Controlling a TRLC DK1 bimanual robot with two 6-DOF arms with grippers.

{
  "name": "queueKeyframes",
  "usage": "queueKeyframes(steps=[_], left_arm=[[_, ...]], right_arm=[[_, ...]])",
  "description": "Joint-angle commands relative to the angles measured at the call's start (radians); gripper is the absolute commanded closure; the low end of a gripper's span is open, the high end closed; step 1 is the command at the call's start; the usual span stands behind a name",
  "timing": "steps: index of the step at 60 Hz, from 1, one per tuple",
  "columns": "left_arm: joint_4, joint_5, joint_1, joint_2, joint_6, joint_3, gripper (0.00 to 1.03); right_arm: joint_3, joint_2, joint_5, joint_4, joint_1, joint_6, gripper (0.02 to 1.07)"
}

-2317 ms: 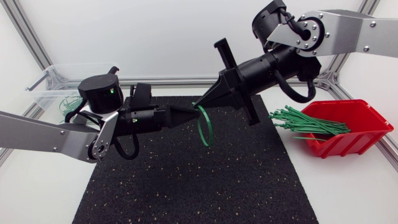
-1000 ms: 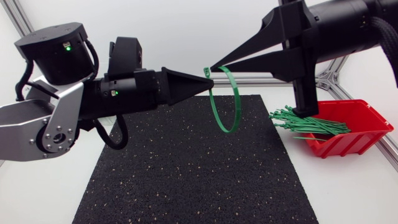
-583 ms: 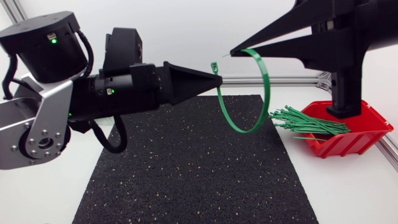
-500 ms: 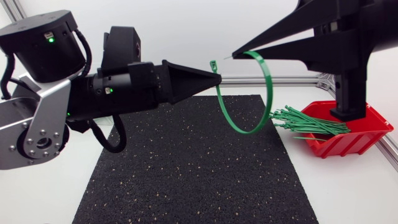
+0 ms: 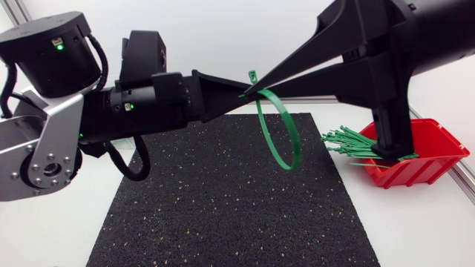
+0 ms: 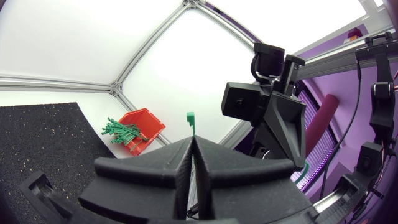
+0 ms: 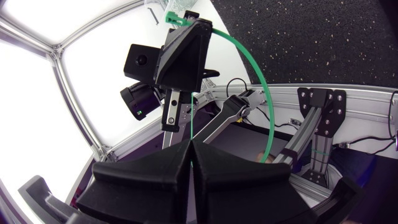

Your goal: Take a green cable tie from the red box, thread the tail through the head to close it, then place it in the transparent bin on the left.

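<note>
Cable tie (image 6: 191,117) head pinched in left end effector (image 6: 193,143).

Left gripper (image 5: 237,95) and right gripper (image 5: 254,88) tip to tip in mid-air, fingers (image 5: 217,97) tight on cable tie (image 5: 290,166).

1 black mat (image 5: 223,200) — flecked with pale specks, flat on white table (image 5: 415,222)

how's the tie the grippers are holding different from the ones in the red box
The held tie is bent into a loop, up in the air; the boxed ties lie nearly straight, poking out of the red box. The held tie is single, pinched by left gripper and right gripper; the boxed ties are an untouched bundle. Same green.
</note>
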State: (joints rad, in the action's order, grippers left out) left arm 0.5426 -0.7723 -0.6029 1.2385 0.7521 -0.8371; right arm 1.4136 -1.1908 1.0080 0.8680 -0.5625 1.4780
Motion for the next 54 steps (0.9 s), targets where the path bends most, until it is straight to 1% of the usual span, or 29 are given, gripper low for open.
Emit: queueKeyframes(steps=[1,43,54], left_arm=[[0.017,0.005,0.006,-0.016,0.012,-0.003,1.00],[0.002,0.008,0.000,-0.120,0.013,0.085,1.00],[0.000,0.010,-0.014,-0.142,0.015,0.099,1.00]], right_arm=[[0.033,-0.015,-0.005,0.011,-0.008,0.036,1.01],[0.061,-0.020,-0.059,-0.011,-0.011,0.031,1.01],[0.065,-0.023,-0.065,-0.014,-0.011,0.030,1.01]])
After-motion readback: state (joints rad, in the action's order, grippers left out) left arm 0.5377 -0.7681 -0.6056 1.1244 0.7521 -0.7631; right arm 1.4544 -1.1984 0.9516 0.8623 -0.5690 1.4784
